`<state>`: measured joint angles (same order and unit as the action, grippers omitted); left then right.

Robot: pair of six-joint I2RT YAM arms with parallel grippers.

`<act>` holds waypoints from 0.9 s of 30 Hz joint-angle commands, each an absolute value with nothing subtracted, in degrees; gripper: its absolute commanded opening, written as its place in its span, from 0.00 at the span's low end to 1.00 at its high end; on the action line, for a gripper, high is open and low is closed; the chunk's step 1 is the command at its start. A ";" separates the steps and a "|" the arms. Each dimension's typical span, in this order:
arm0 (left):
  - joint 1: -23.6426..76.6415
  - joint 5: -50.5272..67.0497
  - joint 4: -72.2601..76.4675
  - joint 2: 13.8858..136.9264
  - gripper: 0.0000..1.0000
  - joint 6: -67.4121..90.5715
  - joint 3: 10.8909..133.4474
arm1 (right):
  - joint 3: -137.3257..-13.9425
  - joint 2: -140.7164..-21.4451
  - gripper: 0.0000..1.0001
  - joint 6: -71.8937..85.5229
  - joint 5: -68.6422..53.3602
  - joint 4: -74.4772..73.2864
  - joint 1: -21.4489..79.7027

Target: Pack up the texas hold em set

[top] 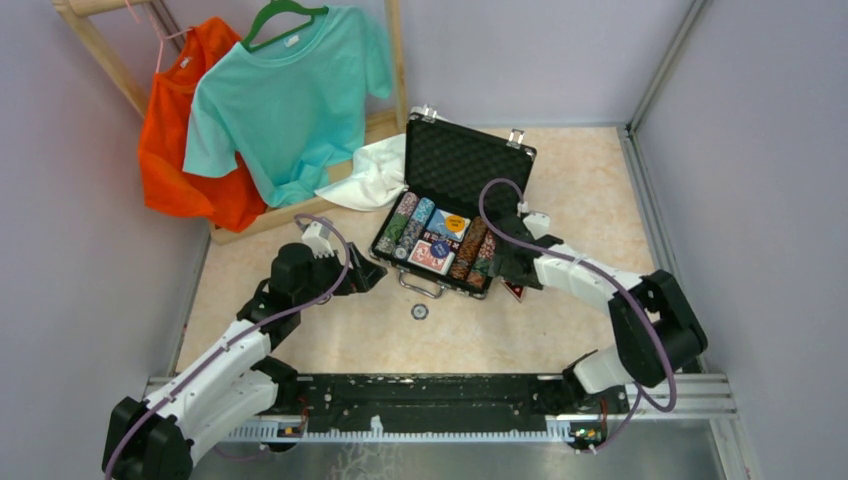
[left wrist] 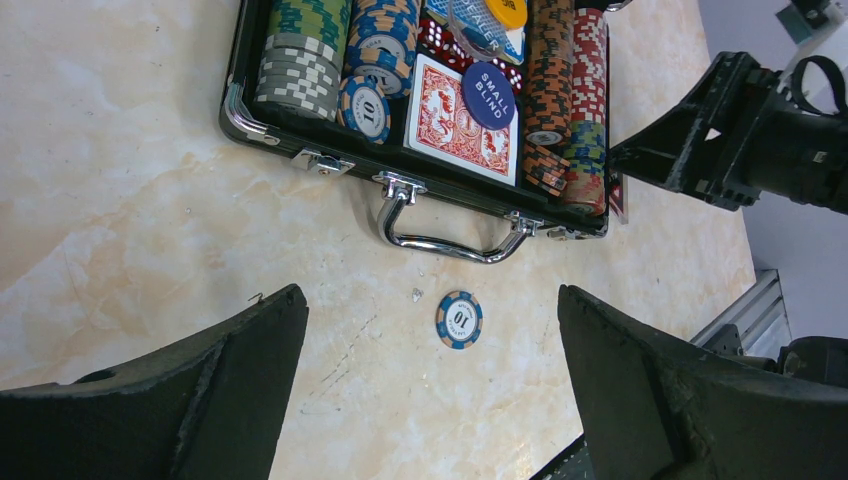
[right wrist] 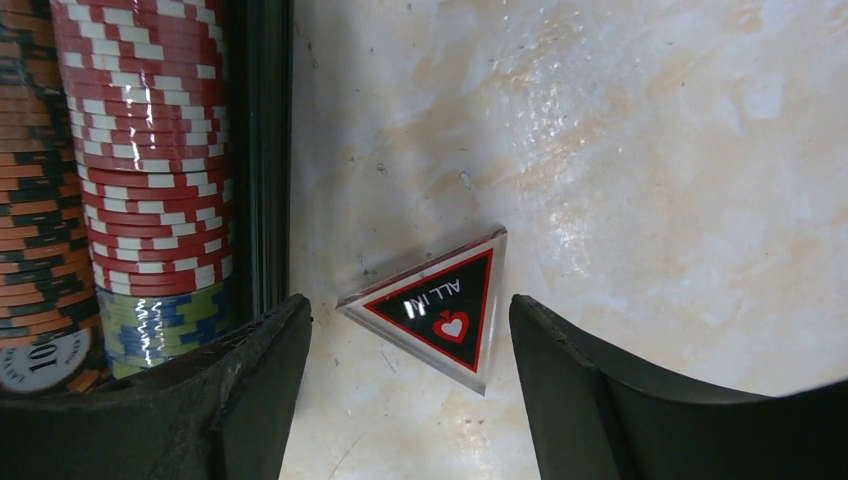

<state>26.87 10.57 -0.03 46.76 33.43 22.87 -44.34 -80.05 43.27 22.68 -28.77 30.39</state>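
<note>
Right of the open black silver-cornered case (top: 466, 165), the right gripper (right wrist: 408, 305), spread, flanks a clear triangular "ALL IN" token (right wrist: 440, 305); the left gripper (left wrist: 430, 295) gapes near a blue-striped round chip (left wrist: 459, 319) lying in front of the case.

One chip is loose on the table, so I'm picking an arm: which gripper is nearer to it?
Left. The left gripper hangs open just left of the loose chip, facing it. The right gripper is farther off, at the case's right end over the ALL IN marker.
</note>
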 commanded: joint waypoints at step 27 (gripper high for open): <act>26.70 10.41 -0.89 43.98 1.00 32.70 22.57 | -42.64 -84.56 0.62 44.23 22.90 -24.60 31.55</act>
<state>26.85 10.55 -0.49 45.32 33.41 22.87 -44.23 -85.89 43.72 22.74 -25.76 31.03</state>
